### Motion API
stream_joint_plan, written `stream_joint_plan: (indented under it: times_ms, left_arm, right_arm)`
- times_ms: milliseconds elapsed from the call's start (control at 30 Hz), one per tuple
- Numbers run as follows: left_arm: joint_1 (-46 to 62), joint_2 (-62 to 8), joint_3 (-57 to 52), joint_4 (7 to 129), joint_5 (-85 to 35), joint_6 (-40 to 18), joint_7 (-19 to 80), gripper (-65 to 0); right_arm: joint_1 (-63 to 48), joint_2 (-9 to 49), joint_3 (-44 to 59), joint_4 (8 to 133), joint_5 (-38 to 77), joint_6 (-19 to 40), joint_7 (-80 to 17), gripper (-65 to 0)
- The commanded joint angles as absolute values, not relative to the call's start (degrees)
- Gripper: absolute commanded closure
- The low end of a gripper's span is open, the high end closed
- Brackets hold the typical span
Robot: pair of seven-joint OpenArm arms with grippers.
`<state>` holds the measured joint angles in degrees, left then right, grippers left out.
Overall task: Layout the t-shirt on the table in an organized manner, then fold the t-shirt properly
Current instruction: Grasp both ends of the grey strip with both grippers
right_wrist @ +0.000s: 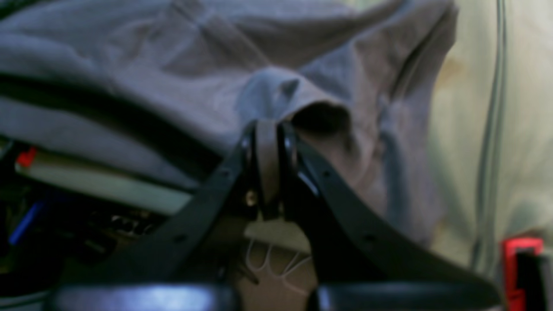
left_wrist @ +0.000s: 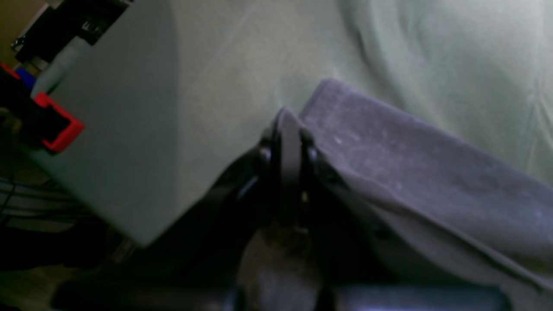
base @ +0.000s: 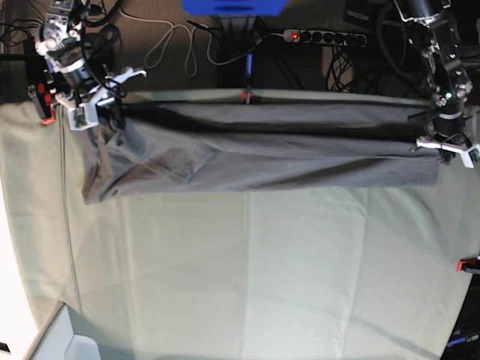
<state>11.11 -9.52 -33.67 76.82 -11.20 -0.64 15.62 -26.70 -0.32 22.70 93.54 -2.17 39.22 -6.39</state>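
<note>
The dark grey t-shirt (base: pixel 255 157) is stretched in a long band along the far edge of the table (base: pixel 247 270). My left gripper (base: pixel 442 146) is on the base view's right, shut on one end of the shirt. In the left wrist view the fingertips (left_wrist: pixel 283 129) pinch a fold of the t-shirt (left_wrist: pixel 410 164) just above the table (left_wrist: pixel 151 108). My right gripper (base: pixel 94 105) is on the base view's left, shut on the other end. In the right wrist view it (right_wrist: pixel 268 129) pinches bunched t-shirt fabric (right_wrist: pixel 173 56) near the table's edge (right_wrist: pixel 527 108).
Red clamps hold the cloth at the far edge (base: pixel 245 97), the right edge (base: pixel 469 264) and the far left corner (base: pixel 45 105); others show in the wrist views (left_wrist: pixel 60 125) (right_wrist: pixel 518 259). A power strip (base: pixel 322 36) and cables lie behind the table. A white box (base: pixel 64 341) stands at the near left.
</note>
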Motion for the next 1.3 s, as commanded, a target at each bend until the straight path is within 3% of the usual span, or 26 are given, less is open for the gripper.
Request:
stream_joint_plan:
  times_ms: [0,633,700,867,1000,1100,1267]
  left_arm:
    - [10.9,-10.4,-34.1,77.6,-11.1,-0.4,14.0,-0.1]
    - [12.2,-10.0,-33.8,77.6,-11.1,-0.4,14.4,-0.8]
    - [12.1,-9.8,-33.8,77.6,-11.1,-0.4,14.4,-4.7]
    - [12.4,-8.7,-33.8,77.7,-11.1,-0.4,14.4,-26.6]
    - [12.6,-8.7,-34.2,78.1,-11.1,-0.4,14.4,-39.6]
    - [12.6,-9.2,-34.2,78.1,-11.1,-0.4,14.4,-43.7]
    - [12.1,-8.7,-37.3,78.1,-11.1,-0.3,14.4,-43.8]
  right_arm:
    - [-26.8,0.0,22.9,93.8,-1.4,40.0,-5.0,0.0]
    - [-26.6,0.0,22.9,92.2,-1.4,40.0,-5.0,0.0]
    - [-26.6,0.0,22.9,92.2,-1.5,40.0,-5.4,-1.5]
    - [-27.7,0.3,23.2,92.6,-1.5,40.0,-5.3,-18.1]
    - [-30.0,0.7,24.9,95.3,-1.2,40.0,-5.0,-27.3]
    - [-30.4,-1.9,29.0,99.2,-1.2,40.0,-5.0,-28.5]
    - [-29.2,-4.6,30.5,104.7,-1.2,40.0,-5.5,-28.5]
